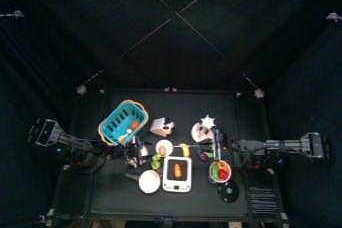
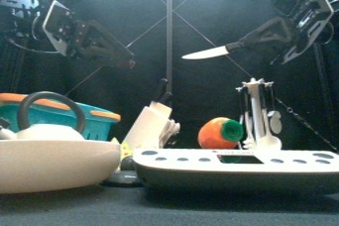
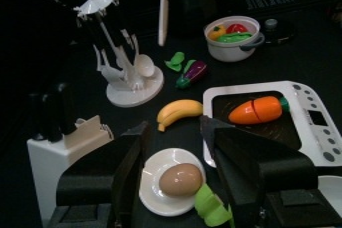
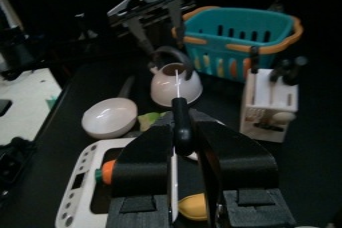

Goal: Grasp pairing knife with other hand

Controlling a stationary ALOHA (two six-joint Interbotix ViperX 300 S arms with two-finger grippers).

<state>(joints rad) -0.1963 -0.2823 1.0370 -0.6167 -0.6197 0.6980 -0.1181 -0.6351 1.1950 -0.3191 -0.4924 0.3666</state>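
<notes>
Right tool [image 4: 178,144] grips knife [image 2: 223,48] above toy cooker, carrot [image 2: 219,132]

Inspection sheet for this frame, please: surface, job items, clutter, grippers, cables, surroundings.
Surface: small black table, crowded.
Job's things: white-bladed, black-handled paring knife, held in the air.
Clutter: teal plastic basket; white knife block; white toy induction cooker carrying a toy carrot; white utensil rack; yellow toy banana; egg on a white plate.
Grippers: right gripper shut on the knife; left gripper open, empty, raised.
Cables: black, along the robot arms.
Surroundings: black curtains.
</notes>
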